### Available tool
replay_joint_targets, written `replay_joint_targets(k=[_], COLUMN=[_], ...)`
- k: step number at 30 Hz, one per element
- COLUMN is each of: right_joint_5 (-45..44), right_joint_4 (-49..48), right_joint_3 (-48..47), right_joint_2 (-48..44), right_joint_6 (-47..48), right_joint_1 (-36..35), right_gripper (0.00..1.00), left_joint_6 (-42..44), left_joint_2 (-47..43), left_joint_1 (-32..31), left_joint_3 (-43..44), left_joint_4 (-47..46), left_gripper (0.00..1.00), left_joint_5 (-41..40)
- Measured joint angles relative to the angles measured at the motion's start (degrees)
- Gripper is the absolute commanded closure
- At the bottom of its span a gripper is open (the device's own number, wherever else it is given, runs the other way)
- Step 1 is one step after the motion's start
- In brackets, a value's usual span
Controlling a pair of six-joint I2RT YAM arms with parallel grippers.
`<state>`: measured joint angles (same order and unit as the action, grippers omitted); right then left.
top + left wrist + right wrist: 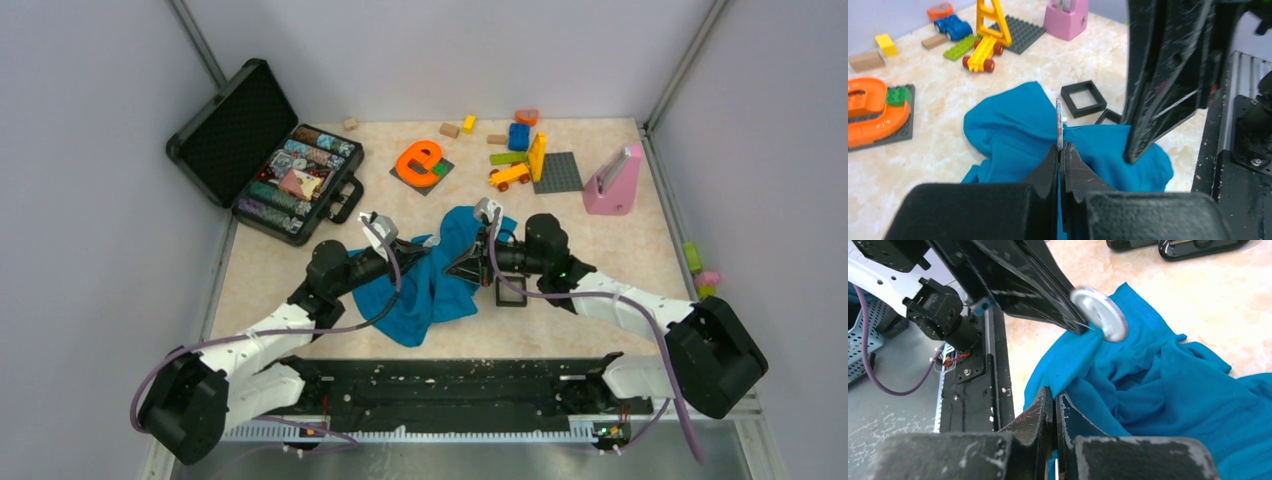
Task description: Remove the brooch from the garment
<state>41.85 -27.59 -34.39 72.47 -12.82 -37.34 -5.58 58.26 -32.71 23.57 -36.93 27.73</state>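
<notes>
the left hand [1061, 148] is closed on the brooch [1059, 120], a thin pale disc seen edge-on, standing upright between its fingertips and rising just above them. right behind and under the disc is the garment [1008, 125], a rumpled blue cloth. in the right wrist view a fold of it is drawn up into a peak that touches the disc's lower rim, beside the left hand's tip. the right hand [1054, 395] is clamped on another fold of the garment, near the left hand and to its side, with cloth running between the two tips. as i judge it, both grips are made and pulling apart is the step in hand. the brooch is raised off the heap, but the tented cloth suggests it is not yet free. whether a pin passes through the fabric is too small to tell. what is left is to part them fully, one hand holding the garment back while the other draws the disc away, then to set it down. past the garment from the hands, a black square frame [1091, 110] lies flat on the desk [933, 135], a second one is partly hidden by cloth, and toy blocks lie farther off.
</notes>
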Motion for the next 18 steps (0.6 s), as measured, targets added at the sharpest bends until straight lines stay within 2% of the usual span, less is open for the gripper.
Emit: replay_joint_targets(k=[7,18], right_joint_5=[0.00,0.07], right_joint_4=[0.85,3.69], right_joint_3=[-1.79,-3.56], right_joint_2=[-1.38,-1.70], right_joint_6=[-0.24,1.36], right_joint_1=[0.00,0.00], right_gripper=[1.00,1.00], left_joint_6=[1.42,5.18], left_joint_2=[5.51,7.28], left_joint_1=[-0.55,-3.54], left_joint_3=[3.78,7.61], left_joint_4=[6.86,11.89], left_gripper=[1.00,1.00], left_joint_5=[-2.23,-6.47])
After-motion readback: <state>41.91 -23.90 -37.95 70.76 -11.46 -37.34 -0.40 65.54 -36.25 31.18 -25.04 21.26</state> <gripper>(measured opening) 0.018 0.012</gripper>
